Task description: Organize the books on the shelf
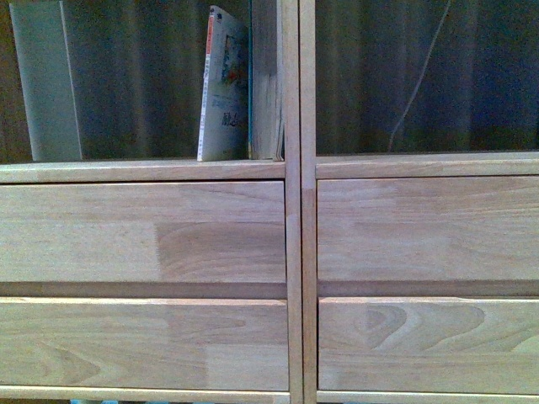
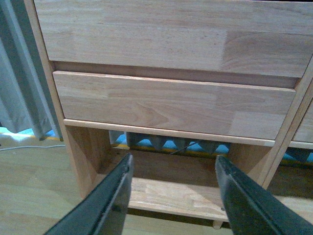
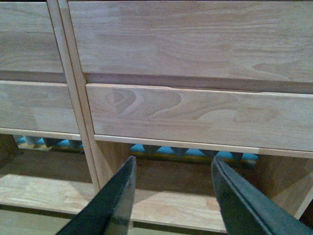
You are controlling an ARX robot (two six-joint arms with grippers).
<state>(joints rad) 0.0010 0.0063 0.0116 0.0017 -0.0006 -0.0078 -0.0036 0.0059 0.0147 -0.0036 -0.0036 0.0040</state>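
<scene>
A dim room with dark, pleated curtain fabric showing through the open back of a large light-wood shelf unit fills the front view. The unit has two columns split by a double upright post, each with an open compartment above two plain drawer fronts.

At the far left of the left compartment, a pale grey-green flat strip stands upright. Toward the right end of that same compartment, a thin white paperback with a red-striped spine and a colourful cover picture stands on the ledge, leaning slightly with its top tipped to the right. Just beside it, against the column's wall, stands a thicker book with cream page edges facing out. The right compartment shows only curtain and a thin pale cord hanging down.

Neither arm appears in the front view. In the left wrist view, the left gripper points at the low open compartment under the drawers, its dark fingers spread wide with nothing between them. In the right wrist view, the right gripper is likewise spread wide and empty, aimed at the bottom compartment of the right column.
</scene>
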